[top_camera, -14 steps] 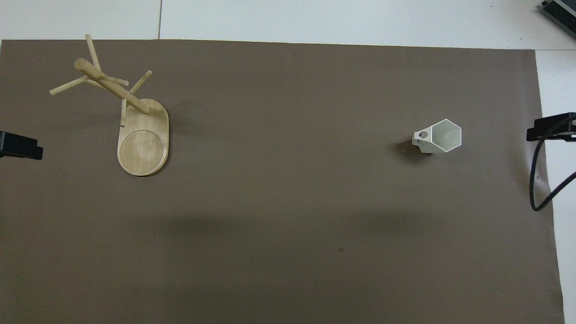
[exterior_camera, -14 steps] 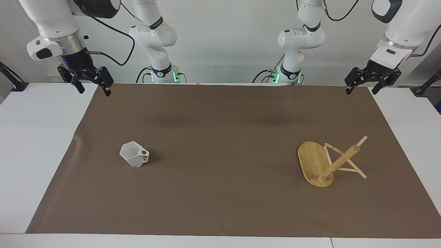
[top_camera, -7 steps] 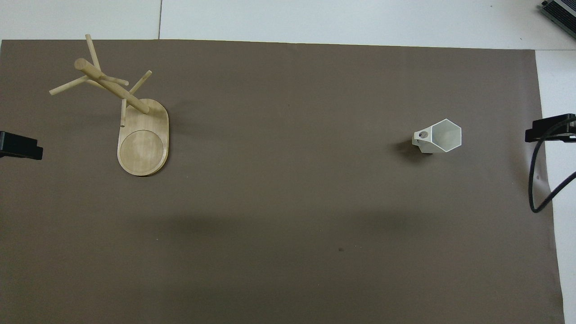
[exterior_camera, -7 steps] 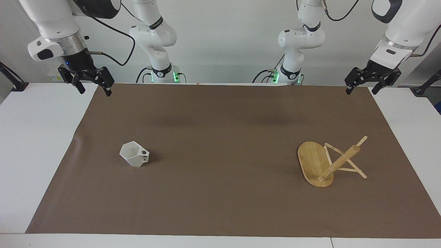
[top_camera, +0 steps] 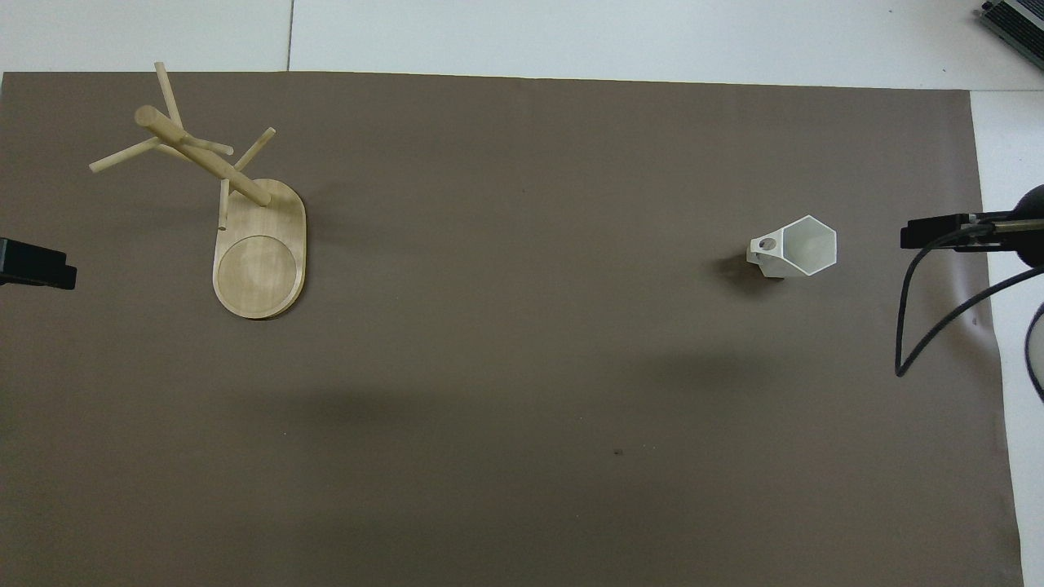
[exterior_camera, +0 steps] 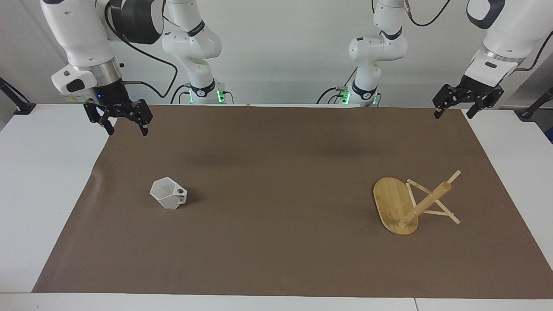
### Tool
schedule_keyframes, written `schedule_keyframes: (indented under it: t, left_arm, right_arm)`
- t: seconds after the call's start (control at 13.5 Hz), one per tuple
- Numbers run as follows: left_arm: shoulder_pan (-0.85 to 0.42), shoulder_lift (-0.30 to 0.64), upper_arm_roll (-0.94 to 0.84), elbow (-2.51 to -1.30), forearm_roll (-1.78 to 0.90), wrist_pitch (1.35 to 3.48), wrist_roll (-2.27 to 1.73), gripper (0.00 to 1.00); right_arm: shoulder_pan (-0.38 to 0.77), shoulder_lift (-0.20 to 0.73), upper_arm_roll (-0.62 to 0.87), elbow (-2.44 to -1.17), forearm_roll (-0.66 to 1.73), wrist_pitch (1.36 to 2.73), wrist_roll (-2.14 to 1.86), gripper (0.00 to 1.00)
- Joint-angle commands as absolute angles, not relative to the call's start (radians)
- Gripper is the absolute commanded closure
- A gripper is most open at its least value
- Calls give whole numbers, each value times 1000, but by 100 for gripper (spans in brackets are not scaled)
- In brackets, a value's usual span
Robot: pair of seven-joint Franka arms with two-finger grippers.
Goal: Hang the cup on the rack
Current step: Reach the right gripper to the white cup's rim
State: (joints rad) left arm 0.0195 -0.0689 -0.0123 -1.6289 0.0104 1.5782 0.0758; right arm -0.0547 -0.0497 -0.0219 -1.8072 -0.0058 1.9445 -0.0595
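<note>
The white faceted cup stands on the brown mat toward the right arm's end, mouth up, its pierced handle pointing toward the left arm's end. The bamboo rack stands upright on its oval base toward the left arm's end, pegs bare. My right gripper hangs open and empty above the right arm's end of the mat, well apart from the cup. My left gripper hangs open and empty over the left arm's end of the mat, apart from the rack.
The brown mat covers most of the white table. A black cable loops down from the right arm beside the cup's end of the mat. A dark device sits at the table's corner farthest from the robots.
The right gripper has come down and moved inward over the mat's end, closer to the cup. The left arm, the cup and the rack have not moved.
</note>
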Motion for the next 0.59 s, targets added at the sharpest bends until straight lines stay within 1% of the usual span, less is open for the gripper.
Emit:
schedule_keyframes:
  t: [0.0, 0.22, 0.52]
  left_arm:
    - [26, -86, -12, -1649, 5, 1585, 81, 0]
    - [26, -86, -11, -1649, 5, 1583, 81, 0]
    - [28, -86, -11, -1649, 5, 1583, 81, 0]
  right_arm:
    - [-60, -29, -18, -1899, -9, 2074, -61, 0]
    - [-61, 53, -20, -1919, -8, 2163, -61, 0]
    - [-74, 194, -20, -1965, -9, 2353, -72, 0]
